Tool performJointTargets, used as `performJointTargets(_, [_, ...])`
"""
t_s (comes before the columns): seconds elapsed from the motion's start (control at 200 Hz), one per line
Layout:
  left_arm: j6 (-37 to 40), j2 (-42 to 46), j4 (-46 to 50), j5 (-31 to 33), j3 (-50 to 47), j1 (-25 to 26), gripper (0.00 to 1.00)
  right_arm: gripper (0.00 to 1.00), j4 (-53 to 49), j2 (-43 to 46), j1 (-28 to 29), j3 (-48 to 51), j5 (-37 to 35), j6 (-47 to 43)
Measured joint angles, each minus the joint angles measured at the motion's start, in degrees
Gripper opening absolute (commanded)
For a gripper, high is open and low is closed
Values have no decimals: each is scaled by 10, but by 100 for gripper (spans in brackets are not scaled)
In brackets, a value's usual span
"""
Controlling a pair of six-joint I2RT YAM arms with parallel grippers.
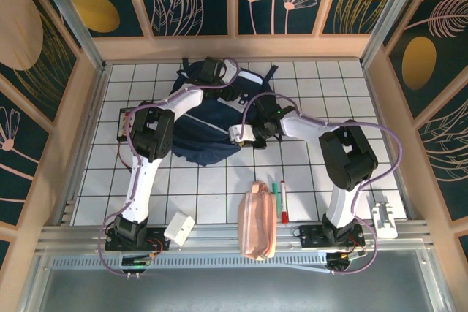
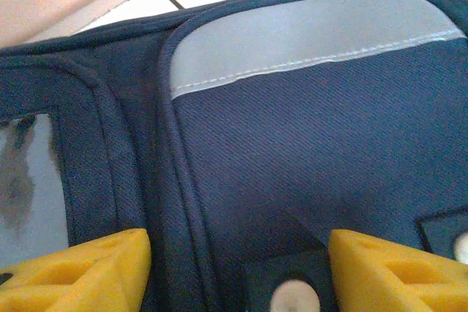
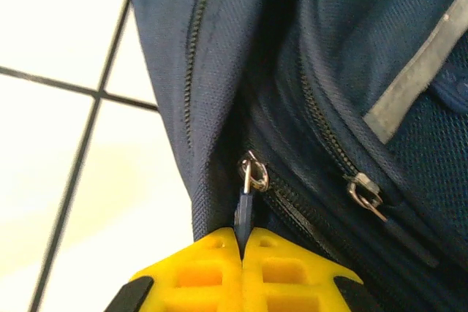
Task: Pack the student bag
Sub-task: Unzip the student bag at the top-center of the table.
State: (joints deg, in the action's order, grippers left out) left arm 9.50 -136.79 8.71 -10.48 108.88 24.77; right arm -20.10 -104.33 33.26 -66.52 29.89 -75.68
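Note:
The student bag, a large navy backpack, lies at the middle back of the tiled table. My left gripper hovers over its far end, open. In the left wrist view its yellow fingers stand wide apart above the navy fabric and a grey patch, holding nothing. My right gripper is at the bag's near right edge. In the right wrist view it is shut on the dark pull tab of a zipper. A second zipper slider sits to the right.
A pink pencil pouch lies near the front edge, with a green pen and a red marker beside it. A white box sits front left, a white part front right. Wooden walls enclose the table.

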Motion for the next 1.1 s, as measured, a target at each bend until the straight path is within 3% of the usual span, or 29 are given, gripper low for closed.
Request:
performJointTargets(0.125, [-8,0,1,0,2,0,65,0,36,22,2,21,22,41])
performJointTargets(0.2, [-10,0,3,-2,6,0,65,21,56,32,2,32,43,73])
performJointTargets(0.275, [-15,0,14,-7,15,-1,66,29,65,41,-2,43,76,102])
performJointTargets(0.43, [-47,21,39,-10,23,-2,64,35,21,59,-35,29,118,92])
performJointTargets(0.565, [-134,102,99,8,17,-4,61,36,-11,76,-89,3,87,53])
performJointTargets(0.646, [-211,204,101,-2,-52,-4,62,38,-9,72,-87,-14,52,29])
performJointTargets(0.831, [-370,485,61,-30,-367,6,59,43,30,14,-28,-58,-7,-37])
performJointTargets(0.931, [-421,541,80,-31,-470,9,59,43,61,-10,5,-53,-33,-66])
performJointTargets(1.101, [-463,579,120,-34,-555,9,58,43,113,-28,30,-35,-70,-99])
